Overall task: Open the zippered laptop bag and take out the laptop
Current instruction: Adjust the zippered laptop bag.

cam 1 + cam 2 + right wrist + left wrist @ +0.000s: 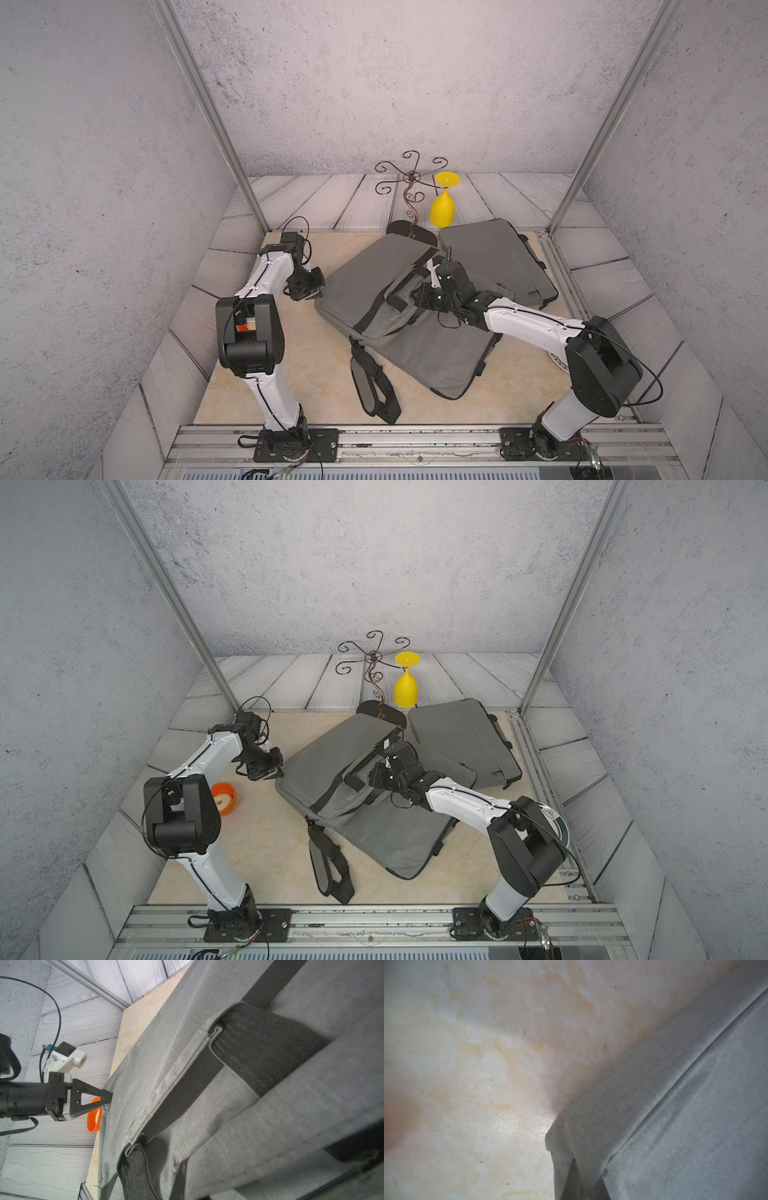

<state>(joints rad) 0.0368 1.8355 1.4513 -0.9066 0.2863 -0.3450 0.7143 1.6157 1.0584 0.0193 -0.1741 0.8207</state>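
Laptop bag (361, 291): grey, lies skewed at the centre of the table (291, 374), its near half resting on a flat grey case (436, 361). No laptop shows, and I see no open mouth in the bag. Its shoulder strap (374, 390) trails toward 6 o'clock.

Left gripper (313, 293): at the bag's 9 o'clock corner, tips clenched on the corner fabric, as the right wrist view shows (107, 1098).

Right gripper (417, 297): over the bag's middle by the black webbing (187, 1093), clenched. Zip pull or mere cloth, cannot tell.

Judgement: this is the step of lifting and shifting the whole bag with both grippers.
- The left pinch should keep hold of the corner as the bag moves.
- The right should lift and move in step with the left. Lifting with one alone would drag the whole bag and bunch the cloth.
- Check that the bag is really held before travelling.

Outward:
- Second grey bag (498, 257) at 2 o'clock.
- Wire stand (409, 183) and yellow glass (442, 208) at 12 o'clock.
- Orange ring (226, 798) at 9 o'clock.
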